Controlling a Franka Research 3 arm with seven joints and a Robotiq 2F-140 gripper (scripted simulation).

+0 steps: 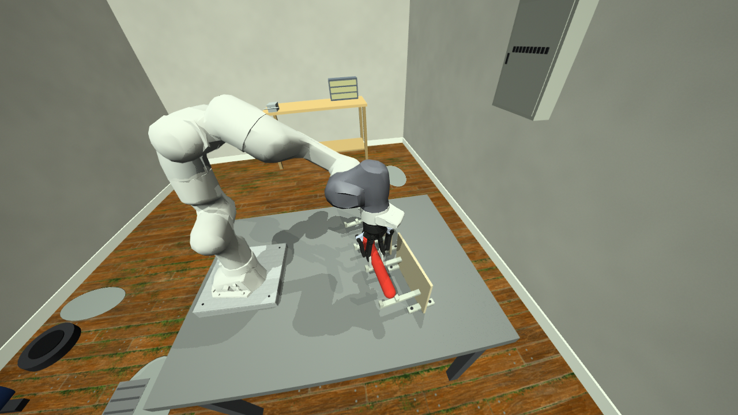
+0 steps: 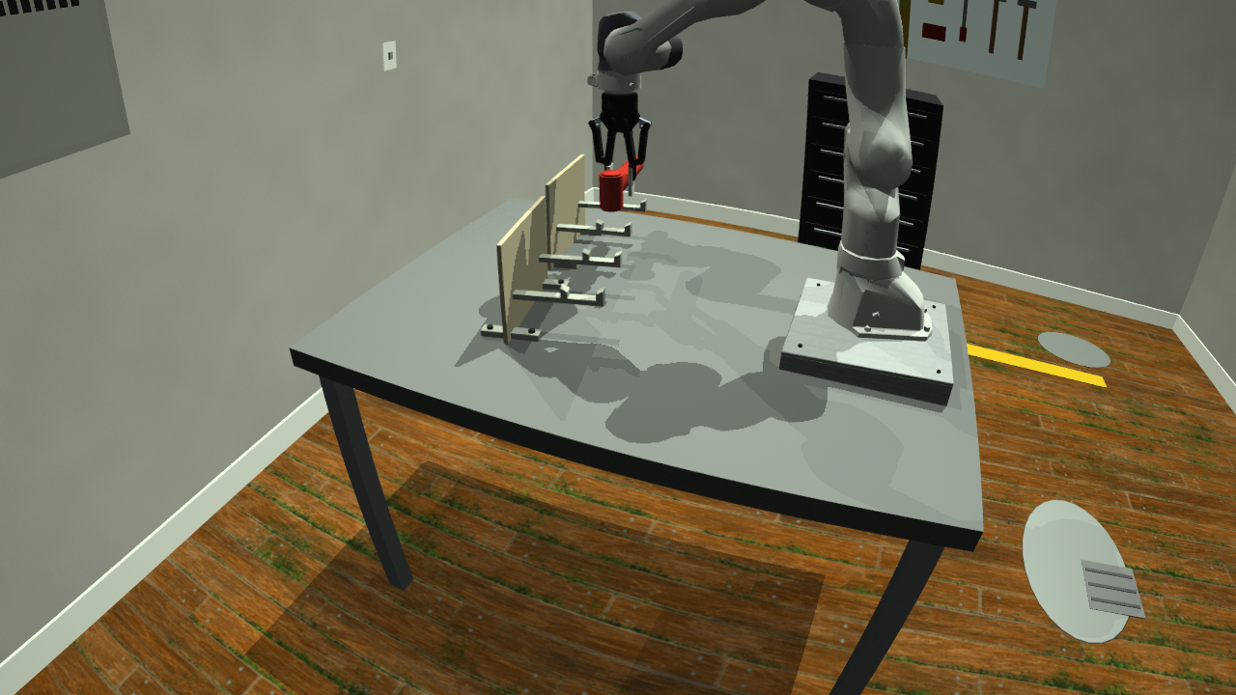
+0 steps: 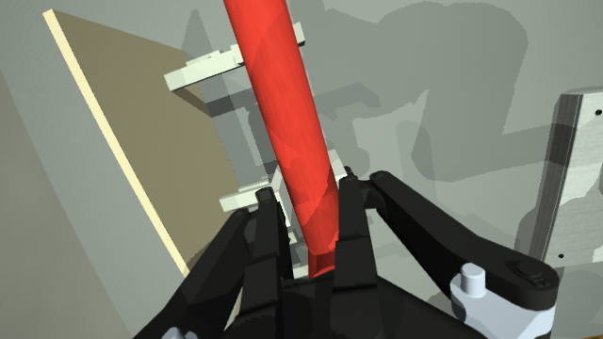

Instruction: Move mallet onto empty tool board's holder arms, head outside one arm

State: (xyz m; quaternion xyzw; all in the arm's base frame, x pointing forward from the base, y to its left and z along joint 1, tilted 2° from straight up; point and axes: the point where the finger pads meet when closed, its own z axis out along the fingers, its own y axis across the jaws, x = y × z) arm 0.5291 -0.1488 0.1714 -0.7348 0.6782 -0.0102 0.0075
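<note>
My gripper (image 1: 373,246) (image 2: 619,168) (image 3: 309,170) is shut on the red mallet (image 1: 382,274) (image 3: 283,94), gripping the handle close to the head. It holds the mallet a little above the two holder arms (image 1: 399,296) (image 2: 615,207) (image 3: 203,71) of one tan tool board (image 1: 415,271) (image 2: 566,181) (image 3: 155,122). The handle runs along that board, over both arms. The dark red head (image 2: 610,191) shows only in the exterior view, below the fingers. The second tool board (image 2: 520,255) stands beside the first, its arms (image 2: 563,295) bare. In the top view my wrist hides most of it.
The boards stand on a grey table (image 1: 309,350) (image 2: 691,449) near its wall-side edge. My arm's base plate (image 1: 242,289) (image 2: 873,346) (image 3: 570,179) is bolted to the opposite side. A wall runs close behind the boards.
</note>
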